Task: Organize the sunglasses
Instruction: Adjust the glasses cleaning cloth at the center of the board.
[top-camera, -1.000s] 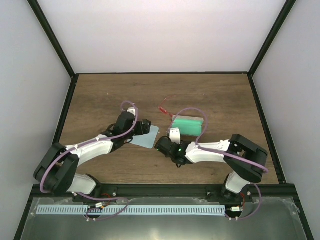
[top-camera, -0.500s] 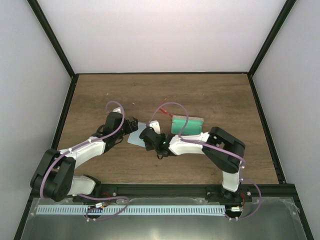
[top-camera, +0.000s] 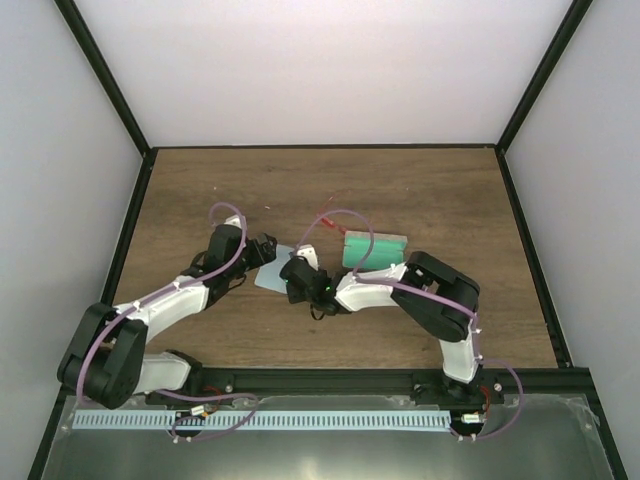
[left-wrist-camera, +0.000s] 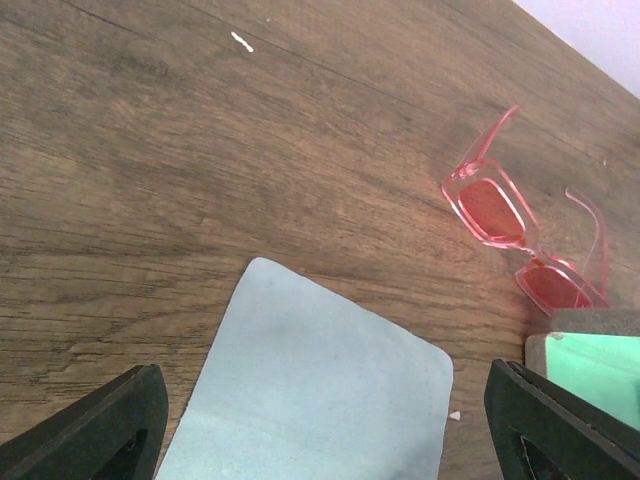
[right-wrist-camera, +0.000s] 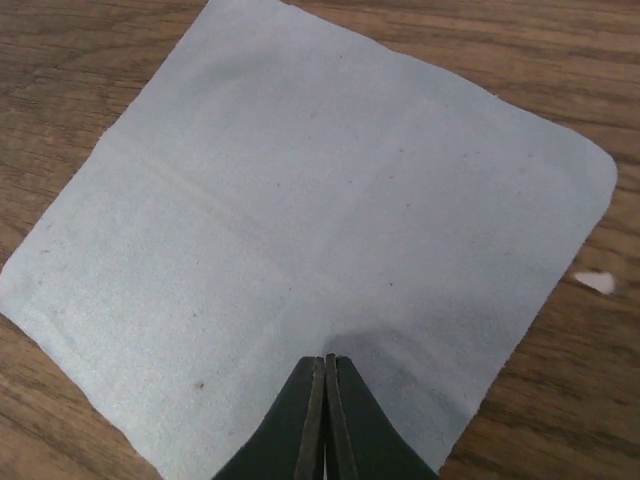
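Seen from overhead, two robot arms converge near the middle of the wooden table (top-camera: 420, 190). The left arm stretches low from 7 o'clock. The right arm is folded hard at the elbow and reaches across from 4 o'clock. The left gripper (top-camera: 266, 250) and the right gripper (top-camera: 297, 272) sit close together over the pale blue cloth (top-camera: 272, 279), hiding most of it. The sunglasses (top-camera: 328, 222), thin and red, lie on bare wood at 1 o'clock from the cloth and 11 o'clock from the open grey case (top-camera: 375, 250), whose green lining faces up. Neither gripper touches them.

The left wrist camera adds what the overhead view cannot. The glasses lie with their slender arms spread open, one tinted lens just beside the case's corner. The left fingers (left-wrist-camera: 90, 430) stand wide apart with nothing between them, above the cloth's near edge.

The right wrist camera shows the cloth lying flat and square, marked by faint fold creases. The right fingers (right-wrist-camera: 325, 420) are pressed tightly together, their tips down on the fabric near its edge. Whether any cloth is caught between them cannot be told.
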